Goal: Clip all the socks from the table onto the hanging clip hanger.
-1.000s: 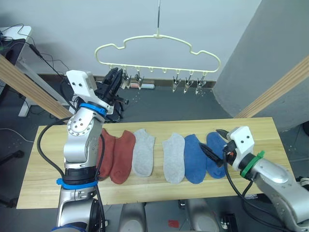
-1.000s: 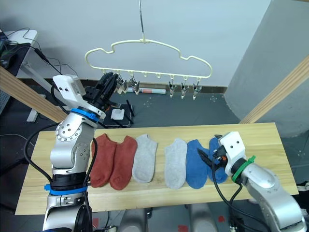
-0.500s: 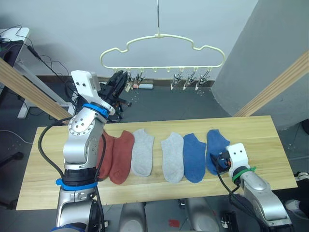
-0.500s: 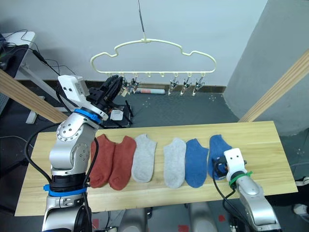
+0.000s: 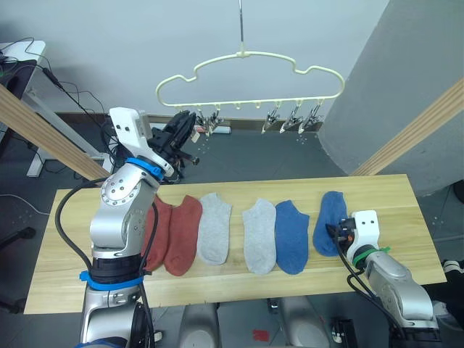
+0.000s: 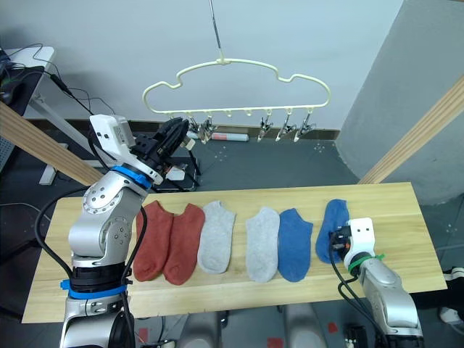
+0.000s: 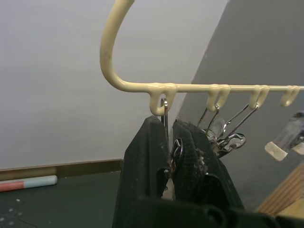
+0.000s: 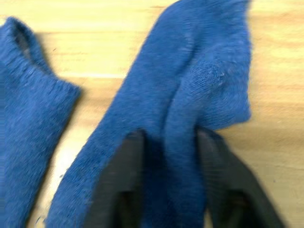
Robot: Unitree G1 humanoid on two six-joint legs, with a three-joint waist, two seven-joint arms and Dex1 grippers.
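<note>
Right pincer (image 6: 337, 238), low on the counter (image 6: 239, 297) at its right end, closed on a gathered fold of the rightmost blue sock (image 6: 330, 228); the wrist view shows fabric bunched between the two fingers (image 8: 118, 180). The sock lies on the wood with its long axis running away from the robot. Left pincer (image 5: 190, 125), raised at the hanger's (image 5: 250, 69) left end, pinches the leftmost clip (image 7: 165, 124), fingers nearly together with the clip's wire between them. The other five socks, one blue (image 6: 294, 243), two grey, two rust-red, lie flat in a row on the counter. Key relation: the held clip hangs up, back and well to the left of the gripped sock, so the right arm, the nearer one, must probably carry the sock up across to it.
</note>
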